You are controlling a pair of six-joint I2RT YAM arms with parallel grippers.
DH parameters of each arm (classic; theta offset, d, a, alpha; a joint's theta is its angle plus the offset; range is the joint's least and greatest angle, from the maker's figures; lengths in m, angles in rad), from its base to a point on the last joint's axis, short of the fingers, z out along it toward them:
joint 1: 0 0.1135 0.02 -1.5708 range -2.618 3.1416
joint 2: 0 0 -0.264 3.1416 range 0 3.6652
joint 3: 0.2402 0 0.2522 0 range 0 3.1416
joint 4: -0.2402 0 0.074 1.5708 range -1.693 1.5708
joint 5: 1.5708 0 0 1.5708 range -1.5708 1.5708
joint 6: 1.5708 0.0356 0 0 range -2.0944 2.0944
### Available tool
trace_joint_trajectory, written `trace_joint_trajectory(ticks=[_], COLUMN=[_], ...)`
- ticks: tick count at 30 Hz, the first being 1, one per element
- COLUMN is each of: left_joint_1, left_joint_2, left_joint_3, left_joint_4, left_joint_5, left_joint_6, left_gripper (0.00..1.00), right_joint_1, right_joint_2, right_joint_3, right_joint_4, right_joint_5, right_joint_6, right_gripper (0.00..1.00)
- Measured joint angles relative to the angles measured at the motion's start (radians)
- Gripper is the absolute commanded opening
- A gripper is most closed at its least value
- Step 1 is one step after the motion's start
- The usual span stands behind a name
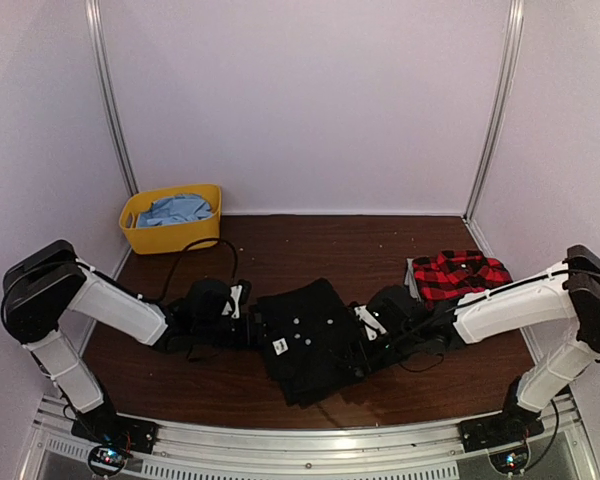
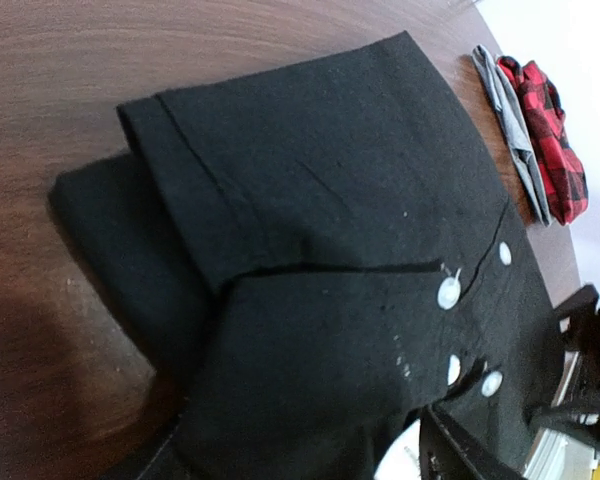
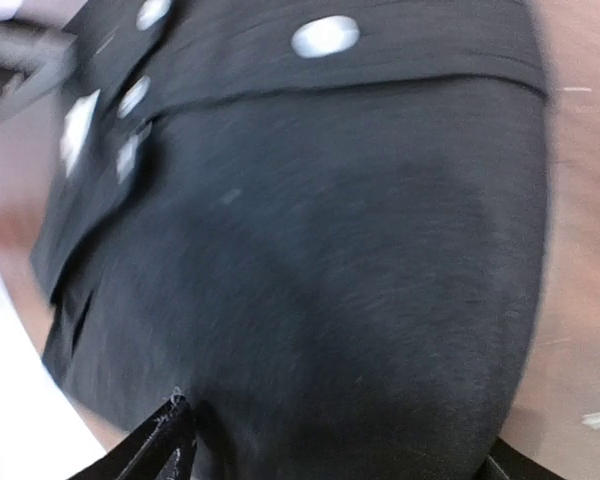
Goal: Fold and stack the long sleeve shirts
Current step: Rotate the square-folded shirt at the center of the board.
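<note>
The black long sleeve shirt [image 1: 305,340] lies folded in a thick bundle at the middle of the table, white buttons up. My left gripper [image 1: 248,318] is at its left edge and my right gripper [image 1: 363,338] at its right edge. In the left wrist view the black shirt [image 2: 310,250] takes up the middle of the frame, and one dark finger [image 2: 460,455] shows at the bottom right, jaws apart around the cloth. The right wrist view is blurred: black cloth [image 3: 330,280] bulges between widely spread fingers [image 3: 165,445]. The red-and-black plaid shirt [image 1: 458,275] lies folded at the back right.
A yellow bin [image 1: 140,235] holding blue cloth stands at the back left. A grey cloth [image 2: 515,130] lies against the plaid shirt [image 2: 555,140]. White walls close in the table on three sides. A black cable loops behind the left arm.
</note>
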Motion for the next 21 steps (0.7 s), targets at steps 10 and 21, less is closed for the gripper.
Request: trace_joint_trajectory(ticks=[10,21], left_joint_1=[0.045,0.204], left_joint_2=[0.095,0.095], left_joint_3=[0.215,0.325], left_joint_4=[-0.188,-0.347], left_joint_5=[-0.104,-0.28], left_joint_6=[0.099,0.263], left_gripper=[0.73,0.95], right_joint_1=[0.275,0.312], right_joint_2=[0.147,0.128], right_joint_3=[0.126,0.166], right_joint_4=[0.07,-0.019], right_joint_5=[0.022,0.084], right_joint_6=[0.07,-0.005], right_gripper=[0.81,0.87])
